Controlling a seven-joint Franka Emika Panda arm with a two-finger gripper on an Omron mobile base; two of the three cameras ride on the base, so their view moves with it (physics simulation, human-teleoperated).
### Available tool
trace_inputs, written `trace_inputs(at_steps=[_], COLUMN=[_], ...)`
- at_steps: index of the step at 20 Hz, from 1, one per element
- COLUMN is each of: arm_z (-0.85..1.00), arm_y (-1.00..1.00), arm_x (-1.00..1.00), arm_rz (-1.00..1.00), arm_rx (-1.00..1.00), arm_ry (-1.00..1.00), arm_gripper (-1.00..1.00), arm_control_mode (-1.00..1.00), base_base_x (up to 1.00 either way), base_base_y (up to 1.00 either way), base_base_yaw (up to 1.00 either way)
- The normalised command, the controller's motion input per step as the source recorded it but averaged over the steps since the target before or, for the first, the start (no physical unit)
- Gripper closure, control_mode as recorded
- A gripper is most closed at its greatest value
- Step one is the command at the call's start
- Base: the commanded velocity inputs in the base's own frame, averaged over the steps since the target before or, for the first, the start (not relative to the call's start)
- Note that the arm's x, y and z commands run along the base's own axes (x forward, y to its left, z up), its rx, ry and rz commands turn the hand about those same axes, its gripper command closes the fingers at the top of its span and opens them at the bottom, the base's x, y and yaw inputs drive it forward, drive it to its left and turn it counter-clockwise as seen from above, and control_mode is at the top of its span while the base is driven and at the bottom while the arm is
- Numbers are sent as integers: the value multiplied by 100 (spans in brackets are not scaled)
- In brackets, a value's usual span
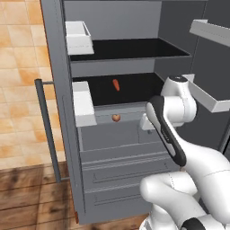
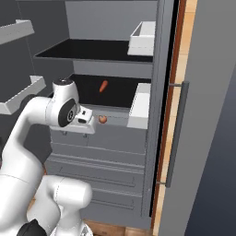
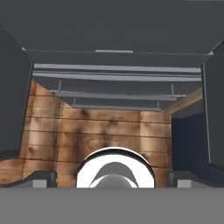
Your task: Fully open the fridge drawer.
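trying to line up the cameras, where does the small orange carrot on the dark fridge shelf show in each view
Left base view: the small orange carrot lies upper centre, on the lower dark fridge shelf.
Right base view: the carrot sits left of centre, on the same shelf.
Hand view: I cannot find the carrot; grey drawer fronts over wooden floor.
Shared landmark: the small round brownish item just below the carrot, in both base views.
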Motion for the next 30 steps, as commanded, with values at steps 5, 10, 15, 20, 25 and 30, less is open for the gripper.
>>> trace_inputs(at_steps=[5, 10, 15, 20, 25, 30], arm_z=[8, 45, 36, 1, -11, -19], arm_y=[0, 0, 0, 0, 0, 2], arm_x=[19, 22, 40, 66, 74, 63], arm_rz=[0, 0, 0, 0, 0, 0], arm_rx=[1, 2, 1, 0, 0, 0], arm_ry=[0, -3, -2, 0, 0, -1], arm_gripper=[-100, -100, -100, -100, -100, -100], arm_control_mode=[-100, -100, -100, -100, -100, -100], base_base_x=[0, 0, 0, 0, 0, 0], base_base_y=[0, 0, 0, 0, 0, 0], base_base_yaw=[0, 0, 0, 0, 0, 0])
